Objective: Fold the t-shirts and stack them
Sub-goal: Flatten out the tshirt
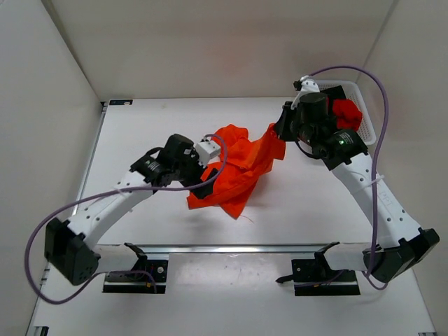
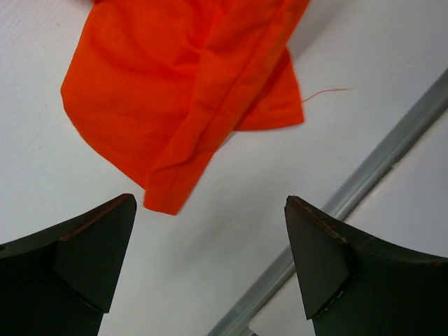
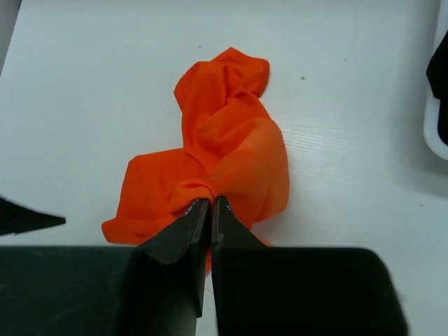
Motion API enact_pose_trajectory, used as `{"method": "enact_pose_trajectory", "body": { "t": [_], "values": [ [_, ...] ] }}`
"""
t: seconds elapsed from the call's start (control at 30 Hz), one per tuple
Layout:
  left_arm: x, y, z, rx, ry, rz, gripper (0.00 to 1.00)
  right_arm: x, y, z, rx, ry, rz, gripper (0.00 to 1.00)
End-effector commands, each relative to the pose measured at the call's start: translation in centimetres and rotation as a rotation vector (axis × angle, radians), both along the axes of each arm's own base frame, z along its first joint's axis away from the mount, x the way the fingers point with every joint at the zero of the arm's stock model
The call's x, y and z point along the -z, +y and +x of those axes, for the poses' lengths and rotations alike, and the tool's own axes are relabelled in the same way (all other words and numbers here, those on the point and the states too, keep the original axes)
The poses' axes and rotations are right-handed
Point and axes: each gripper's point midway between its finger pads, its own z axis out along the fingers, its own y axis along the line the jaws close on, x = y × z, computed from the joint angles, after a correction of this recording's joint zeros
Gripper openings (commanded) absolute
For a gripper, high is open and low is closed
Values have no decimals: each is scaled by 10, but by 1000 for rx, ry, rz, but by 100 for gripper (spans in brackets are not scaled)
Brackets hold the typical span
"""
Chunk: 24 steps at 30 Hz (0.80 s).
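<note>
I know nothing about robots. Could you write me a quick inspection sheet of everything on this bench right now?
Surface: white table, bare around the cloth.
Job's things: orange t-shirt crumpled mid-table, unfolded; red t-shirt in the basket; something black beside it, probably another shirt.
Clutter: a loose orange thread beside the orange t-shirt.
Grippers: left pincer wide open, empty, over the shirt's near corner; right pincer shut on a bunch of the orange t-shirt.
Cables: purple cables loop off each arm, the left one over the cloth.
Surroundings: plain white walls; a metal rail along the near edge.
</note>
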Motion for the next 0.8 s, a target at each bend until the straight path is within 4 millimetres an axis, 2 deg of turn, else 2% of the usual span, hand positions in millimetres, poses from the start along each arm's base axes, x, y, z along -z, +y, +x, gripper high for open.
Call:
{"method": "enact_pose_trajectory", "body": {
  "t": [0.0,0.13,0.17,0.2,0.3,0.33,0.43,0.47,0.57,0.6,0.67,0.7,0.77],
  "values": [
    [18,6,17,83,-2,94,99,-40,6,-7,-54,-119,109,1],
    [45,-5,-2,256,-184,240,98,-24,-3,-4,-42,-104,117,0],
    [57,1,-8,256,-210,271,98,-14,-11,1,-14,-87,112,0],
    [63,5,0,219,-256,308,99,-13,-13,-2,-27,-87,124,0],
    [76,21,25,133,-201,321,98,-10,-22,-3,-10,-91,123,0],
    [84,27,30,122,-155,322,97,-3,-21,-4,-11,-76,116,0],
    [104,38,27,142,-115,360,95,2,-23,-6,-13,-71,103,0],
    [109,35,27,155,-129,369,96,5,-24,-7,-10,-63,110,0],
    [112,29,29,157,-129,357,96,11,-25,-6,-6,-60,106,0],
    [112,23,27,173,-102,329,94,12,-22,-7,-13,-56,114,0],
    [122,23,21,183,-20,321,92,12,-23,-8,-13,-66,119,0],
    [126,26,22,163,-15,340,92,13,-22,-8,-15,-62,121,0],
    [143,36,23,150,15,392,83,10,-23,-8,-12,-72,125,0]
  ]
}}
